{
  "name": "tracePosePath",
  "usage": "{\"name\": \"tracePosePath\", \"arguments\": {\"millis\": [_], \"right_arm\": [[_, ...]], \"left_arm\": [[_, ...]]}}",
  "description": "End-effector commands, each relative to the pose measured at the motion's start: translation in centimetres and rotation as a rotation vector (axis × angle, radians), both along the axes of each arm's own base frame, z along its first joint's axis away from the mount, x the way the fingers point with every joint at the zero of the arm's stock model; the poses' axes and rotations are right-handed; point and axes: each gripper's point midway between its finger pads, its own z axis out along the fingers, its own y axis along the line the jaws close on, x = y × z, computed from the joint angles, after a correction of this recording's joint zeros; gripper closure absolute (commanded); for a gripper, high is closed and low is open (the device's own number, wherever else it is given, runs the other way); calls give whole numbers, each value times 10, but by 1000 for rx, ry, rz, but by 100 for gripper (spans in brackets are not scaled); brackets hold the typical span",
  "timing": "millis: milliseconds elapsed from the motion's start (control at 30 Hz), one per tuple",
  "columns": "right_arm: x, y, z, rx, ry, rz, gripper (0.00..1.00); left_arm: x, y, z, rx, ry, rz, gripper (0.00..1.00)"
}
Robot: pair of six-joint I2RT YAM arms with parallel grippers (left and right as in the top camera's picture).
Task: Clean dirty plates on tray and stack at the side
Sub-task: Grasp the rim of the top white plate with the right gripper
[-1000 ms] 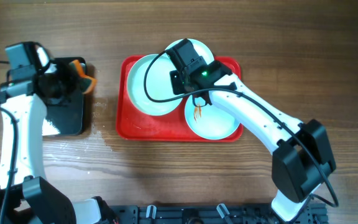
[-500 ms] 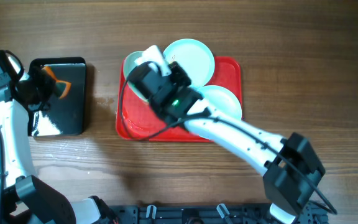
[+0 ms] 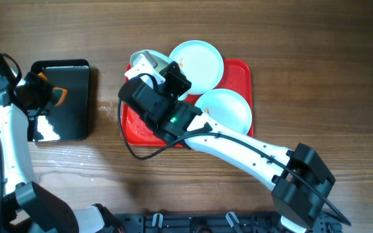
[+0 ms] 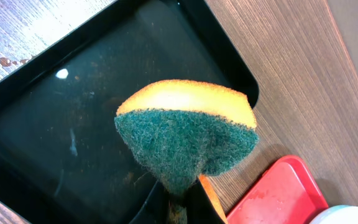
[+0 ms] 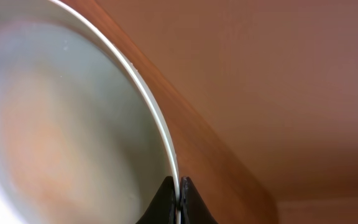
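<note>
From above, two pale round plates (image 3: pixel 199 58) lay on the red tray (image 3: pixel 241 71). The right end effector (image 3: pixel 155 68) pinched a third plate (image 3: pixel 144 59), tipped up at the tray's far-left corner. A second before, it lay flat. The arm hid much of the tray.

Left wrist: the left end effector (image 4: pixel 180 208) squeezed a green-and-yellow sponge (image 4: pixel 185 130) over the black tray (image 4: pixel 42 124).

Right wrist: the third plate (image 5: pixel 61 124) looked blurry, its rim held tight.

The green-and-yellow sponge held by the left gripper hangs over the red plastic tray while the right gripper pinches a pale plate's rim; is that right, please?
No: the left wrist view shows the green-and-yellow sponge in the left gripper hanging over the glossy black tray; the red plastic tray lies beside it. The right gripper does pinch the round pale plate by its rim.
</note>
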Motion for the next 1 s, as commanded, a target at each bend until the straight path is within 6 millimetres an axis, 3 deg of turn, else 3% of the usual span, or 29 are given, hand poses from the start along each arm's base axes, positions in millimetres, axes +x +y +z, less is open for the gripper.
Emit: {"name": "tracePosePath", "arguments": {"millis": [0,100,233,500,633,800,867,900,967], "right_arm": [[-1,-9,34,-55,-81,-39,96],[1,-14,44,-63,-125,-80,96],[1,-12,42,-27,-127,-78,96],[-6,9,2,142,9,18,96],[-8,6,-3,174,16,-8,96],[-10,-25,44,188,-241,-223,96],[-9,-12,43,247,-224,-178,96],[-9,5,30,269,-144,-89,96],[-23,48,-18,269,147,179,96]], "left_arm": [[-1,6,0,11,7,18,96],[-1,6,0,11,7,18,96],[-3,5,-2,8,14,18,96],[-3,5,-3,6,18,18,96],[-3,5,-3,6,18,18,96],[-3,5,-3,6,18,18,96],[-3,5,-3,6,17,18,96],[-3,5,-3,6,17,18,96],[-3,5,-3,6,18,18,96]]}}
